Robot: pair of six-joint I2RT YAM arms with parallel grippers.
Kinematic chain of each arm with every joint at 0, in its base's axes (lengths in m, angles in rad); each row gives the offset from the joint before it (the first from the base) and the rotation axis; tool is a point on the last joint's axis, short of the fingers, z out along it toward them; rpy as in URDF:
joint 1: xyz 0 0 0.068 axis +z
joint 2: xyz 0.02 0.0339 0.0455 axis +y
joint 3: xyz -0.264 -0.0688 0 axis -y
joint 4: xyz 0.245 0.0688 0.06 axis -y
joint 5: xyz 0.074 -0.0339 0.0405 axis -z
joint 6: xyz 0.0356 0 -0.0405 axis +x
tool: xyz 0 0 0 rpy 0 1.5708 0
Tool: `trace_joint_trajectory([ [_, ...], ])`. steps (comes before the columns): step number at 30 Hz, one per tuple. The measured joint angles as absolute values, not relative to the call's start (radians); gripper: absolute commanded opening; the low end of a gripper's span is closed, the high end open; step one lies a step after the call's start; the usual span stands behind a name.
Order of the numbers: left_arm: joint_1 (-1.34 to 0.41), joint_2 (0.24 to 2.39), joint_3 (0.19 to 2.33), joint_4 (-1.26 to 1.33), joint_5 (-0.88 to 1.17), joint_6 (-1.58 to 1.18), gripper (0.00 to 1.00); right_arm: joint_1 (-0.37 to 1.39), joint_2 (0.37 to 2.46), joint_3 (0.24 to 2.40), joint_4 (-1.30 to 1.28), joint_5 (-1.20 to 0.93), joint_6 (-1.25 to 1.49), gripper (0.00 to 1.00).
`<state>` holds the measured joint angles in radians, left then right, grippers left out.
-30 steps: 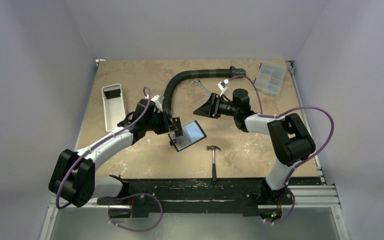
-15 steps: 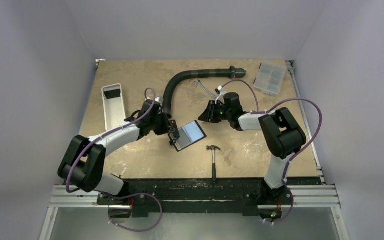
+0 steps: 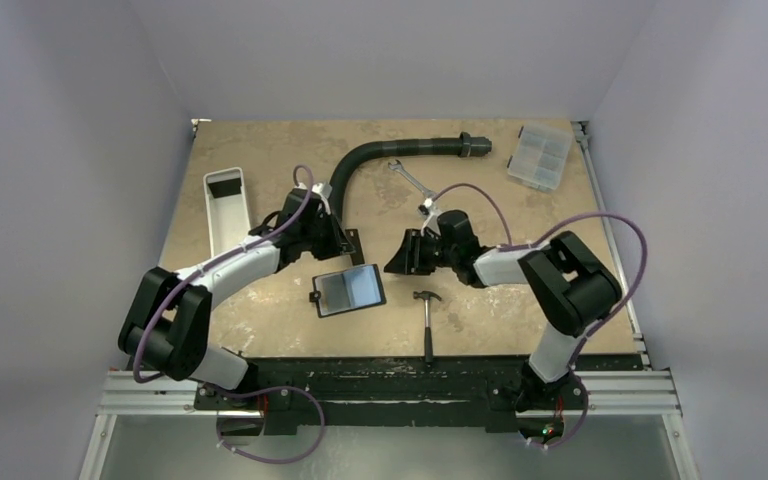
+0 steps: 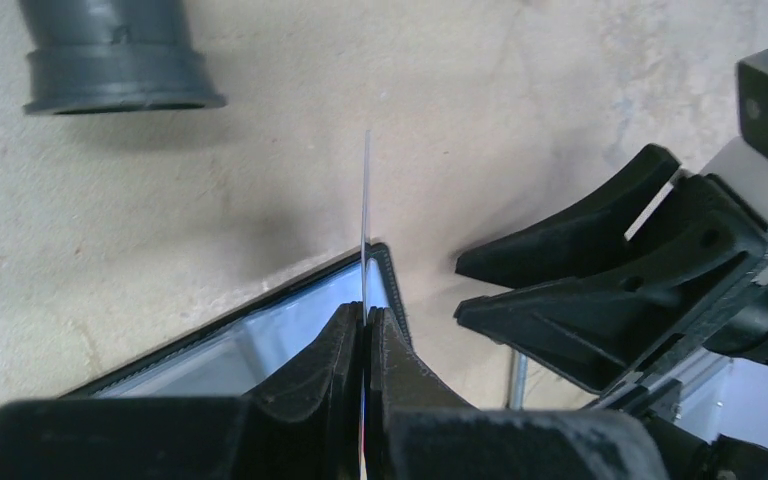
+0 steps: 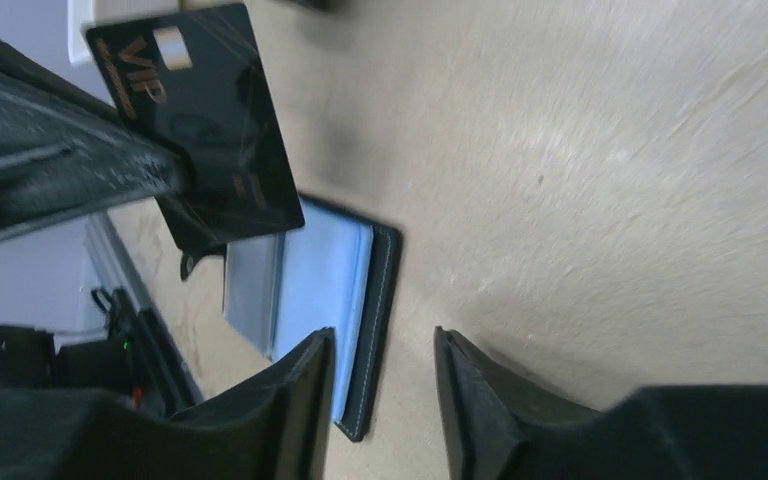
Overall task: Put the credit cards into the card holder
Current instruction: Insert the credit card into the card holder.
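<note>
Credit card [image 5: 200,120] in clenched left jaws by edge of card holder [image 3: 349,290]; right jaws apart.

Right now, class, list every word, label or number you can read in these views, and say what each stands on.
"VIP": gold letters on the black card in the left gripper.
Other faint marks on that card: too blurred to read.
Holder, hammer, box: no readable text.

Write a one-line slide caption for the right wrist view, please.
Left gripper pinches a black credit card near the open card holder; right gripper open, empty.
</note>
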<state>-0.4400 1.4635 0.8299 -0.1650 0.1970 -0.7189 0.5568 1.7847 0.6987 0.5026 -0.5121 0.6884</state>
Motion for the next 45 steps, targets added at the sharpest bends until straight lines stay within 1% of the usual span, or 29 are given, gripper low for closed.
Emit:
trace_joint_trajectory([
  [2, -0.431, 1.460, 0.828, -0.131, 0.236, -0.725, 0.00, 0.543, 1.723, 0.705, 0.443, -0.483, 0.652, 0.62],
  [4, -0.418, 1.449, 0.806, -0.050, 0.284, -0.750, 0.00, 0.529, 1.668, 0.714, 0.416, -0.482, 0.628, 0.68],
  [6, -0.398, 1.417, 0.742, 0.073, 0.337, -0.793, 0.00, 0.511, 1.630, 0.710, 0.455, -0.522, 0.641, 0.75],
  [7, -0.387, 1.395, 0.699, 0.136, 0.365, -0.822, 0.00, 0.501, 1.623, 0.697, 0.515, -0.558, 0.674, 0.77],
  [10, -0.364, 1.351, 0.576, 0.334, 0.432, -0.910, 0.00, 0.477, 1.649, 0.611, 0.849, -0.672, 0.905, 0.76],
  [12, -0.360, 1.347, 0.539, 0.422, 0.469, -0.956, 0.00, 0.472, 1.722, 0.587, 1.063, -0.712, 1.066, 0.70],
  [14, -0.360, 1.346, 0.516, 0.504, 0.499, -0.996, 0.00, 0.471, 1.833, 0.590, 1.251, -0.736, 1.234, 0.67],
  [16, -0.360, 1.338, 0.493, 0.586, 0.527, -1.034, 0.00, 0.471, 1.938, 0.598, 1.352, -0.752, 1.364, 0.67],
  [18, -0.360, 1.327, 0.480, 0.637, 0.548, -1.056, 0.00, 0.471, 2.006, 0.599, 1.387, -0.757, 1.441, 0.67],
  [22, -0.358, 1.322, 0.458, 0.685, 0.570, -1.079, 0.00, 0.471, 2.001, 0.600, 1.446, -0.774, 1.505, 0.65],
  [24, -0.358, 1.322, 0.451, 0.704, 0.590, -1.089, 0.00, 0.471, 1.971, 0.600, 1.474, -0.776, 1.517, 0.60],
  [28, -0.358, 1.325, 0.437, 0.751, 0.628, -1.110, 0.00, 0.471, 1.930, 0.600, 1.514, -0.778, 1.525, 0.41],
  [30, -0.358, 1.330, 0.434, 0.770, 0.648, -1.118, 0.00, 0.471, 1.927, 0.600, 1.525, -0.780, 1.530, 0.26],
  [33, -0.358, 1.340, 0.434, 0.783, 0.675, -1.120, 0.00, 0.471, 1.927, 0.600, 1.526, -0.782, 1.533, 0.00],
  [34, -0.358, 1.343, 0.434, 0.784, 0.681, -1.119, 0.00, 0.471, 1.927, 0.600, 1.526, -0.784, 1.532, 0.00],
  [35, -0.360, 1.346, 0.434, 0.775, 0.685, -1.116, 0.09, 0.471, 1.927, 0.600, 1.528, -0.789, 1.531, 0.00],
  [36, -0.359, 1.347, 0.437, 0.758, 0.685, -1.109, 0.26, 0.471, 1.926, 0.600, 1.527, -0.790, 1.523, 0.00],
  [37, -0.359, 1.347, 0.448, 0.713, 0.682, -1.090, 0.38, 0.472, 1.926, 0.600, 1.522, -0.794, 1.506, 0.00],
  [38, -0.359, 1.347, 0.468, 0.651, 0.672, -1.055, 0.41, 0.472, 1.926, 0.598, 1.515, -0.794, 1.485, 0.00],
  [40, -0.363, 1.349, 0.548, 0.406, 0.593, -0.967, 0.42, 0.476, 1.906, 0.595, 1.466, -0.783, 1.416, 0.00],
  [42, -0.360, 1.353, 0.609, 0.219, 0.525, -0.890, 0.40, 0.489, 1.871, 0.596, 1.358, -0.762, 1.329, 0.00],
  [44, -0.354, 1.360, 0.631, 0.105, 0.473, -0.836, 0.33, 0.515, 1.835, 0.608, 1.203, -0.739, 1.227, 0.00],
  [45, -0.349, 1.366, 0.631, 0.057, 0.447, -0.816, 0.27, 0.530, 1.822, 0.616, 1.132, -0.731, 1.182, 0.00],
])
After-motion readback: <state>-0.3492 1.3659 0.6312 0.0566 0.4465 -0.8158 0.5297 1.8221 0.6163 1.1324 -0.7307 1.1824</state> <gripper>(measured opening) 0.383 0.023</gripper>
